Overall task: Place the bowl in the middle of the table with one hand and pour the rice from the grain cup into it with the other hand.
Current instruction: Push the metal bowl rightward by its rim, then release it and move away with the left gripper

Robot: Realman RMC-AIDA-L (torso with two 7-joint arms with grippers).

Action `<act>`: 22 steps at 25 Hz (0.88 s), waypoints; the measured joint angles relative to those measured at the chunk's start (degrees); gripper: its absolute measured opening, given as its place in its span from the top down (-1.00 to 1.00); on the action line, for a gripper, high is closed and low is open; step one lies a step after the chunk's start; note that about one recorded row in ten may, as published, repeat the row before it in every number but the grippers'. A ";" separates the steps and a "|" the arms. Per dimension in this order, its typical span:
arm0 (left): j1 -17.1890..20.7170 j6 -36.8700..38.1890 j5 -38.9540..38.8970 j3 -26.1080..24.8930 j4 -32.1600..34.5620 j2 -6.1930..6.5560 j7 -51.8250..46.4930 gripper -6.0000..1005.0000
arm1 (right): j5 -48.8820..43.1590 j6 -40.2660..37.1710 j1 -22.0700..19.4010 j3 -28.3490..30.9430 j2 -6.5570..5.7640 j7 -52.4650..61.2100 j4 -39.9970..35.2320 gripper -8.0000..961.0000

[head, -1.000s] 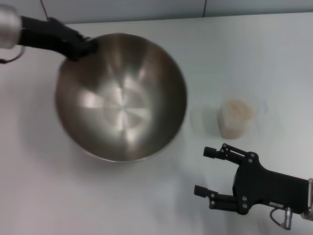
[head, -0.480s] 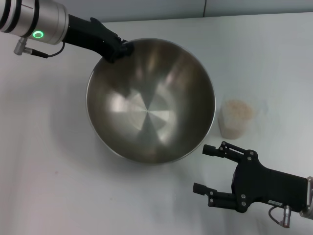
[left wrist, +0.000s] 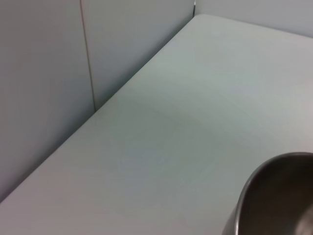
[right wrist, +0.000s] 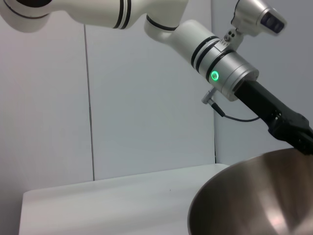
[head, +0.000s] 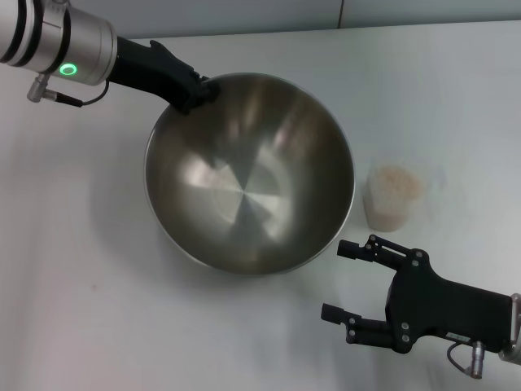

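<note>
From the head view I have the left gripper (head: pixel 195 92) clamped on the far-left rim of the bowl (head: pixel 248 171), mid-table; placing looks nearly done. The right gripper (head: pixel 352 281) waits open, near the grain cup (head: pixel 393 197) of rice (head: pixel 396 182); next I'd release, then grasp the cup. The left wrist view shows only the bowl's rim and the bare table (left wrist: pixel 195 98); the right wrist view shows the bowl and left arm. I see no writing.

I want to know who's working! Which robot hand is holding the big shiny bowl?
The left gripper, at the far rim of the large round stainless-steel bowl, grips it. The right gripper hangs open and empty, nearer than the clear plastic cup of rice.
</note>
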 joint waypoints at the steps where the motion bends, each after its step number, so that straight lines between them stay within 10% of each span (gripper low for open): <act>1: 0.00 0.00 0.00 0.00 0.00 0.00 0.00 0.90 | 0.00 0.00 0.00 0.00 0.00 0.00 0.01 -0.70; 22: 0.64 -7.36 -0.15 3.82 -3.20 -0.07 -1.45 0.56 | 0.00 0.01 -0.19 0.00 0.09 0.00 0.18 -0.70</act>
